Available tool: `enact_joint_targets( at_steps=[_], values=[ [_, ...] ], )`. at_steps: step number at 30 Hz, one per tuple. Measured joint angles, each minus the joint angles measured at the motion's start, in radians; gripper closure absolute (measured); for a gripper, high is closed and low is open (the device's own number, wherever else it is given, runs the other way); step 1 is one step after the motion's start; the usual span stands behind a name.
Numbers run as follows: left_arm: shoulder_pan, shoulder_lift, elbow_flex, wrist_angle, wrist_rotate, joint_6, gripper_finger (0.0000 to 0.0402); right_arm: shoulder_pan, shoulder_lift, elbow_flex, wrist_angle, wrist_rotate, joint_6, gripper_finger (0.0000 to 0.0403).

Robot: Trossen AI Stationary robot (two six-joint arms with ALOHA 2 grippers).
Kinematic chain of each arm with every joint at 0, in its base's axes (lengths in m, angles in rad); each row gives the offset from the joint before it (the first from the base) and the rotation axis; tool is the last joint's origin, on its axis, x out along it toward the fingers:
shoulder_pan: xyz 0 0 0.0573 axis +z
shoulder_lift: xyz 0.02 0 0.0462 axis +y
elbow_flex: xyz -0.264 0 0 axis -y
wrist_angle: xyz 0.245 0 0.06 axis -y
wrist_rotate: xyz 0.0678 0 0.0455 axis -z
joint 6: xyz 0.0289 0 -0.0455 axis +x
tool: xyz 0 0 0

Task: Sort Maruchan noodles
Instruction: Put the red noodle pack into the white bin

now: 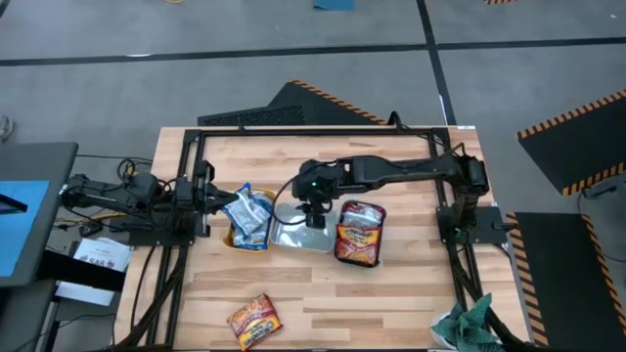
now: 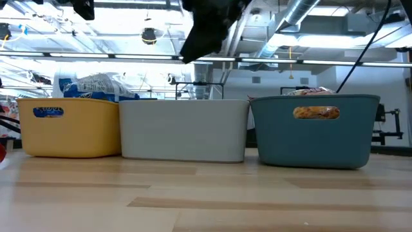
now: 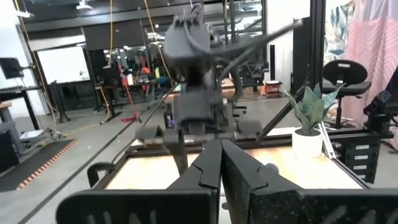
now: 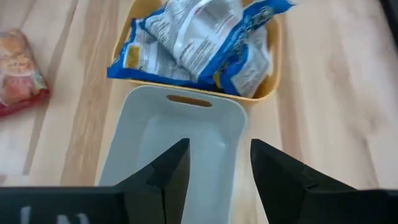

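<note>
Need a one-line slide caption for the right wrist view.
Open right pincer above the empty white tray, blue-and-yellow noodle packets piled in the yellow tray beyond.

Blurred right arm (image 3: 193,74) in left wrist view; loose red packet (image 4: 18,71) edge-cropped.

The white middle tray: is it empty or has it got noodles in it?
Empty, seemingly: the white tray shows bare floor between the open right gripper fingers.
</note>
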Motion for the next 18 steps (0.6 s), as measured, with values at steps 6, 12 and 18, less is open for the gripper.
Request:
enact_joint_targets(
  at_steps=[6, 12, 18],
  values=[
    [0.0, 0.029, 0.0, -0.046, 0.014, -0.065, 0.0401, 0.036, -0.053, -0.005, -0.168, 0.049, 0.022, 0.0222],
    [0.0, 0.157, 0.0, 0.0, 0.059, -0.071, 0.0401, 0.088, -0.132, -0.097, -0.262, 0.116, 0.094, 0.0227],
    [0.0, 0.322, 0.0, 0.118, 0.076, -0.043, 0.0395, 0.138, -0.274, -0.276, -0.249, 0.2, 0.204, 0.0227]
  ],
)
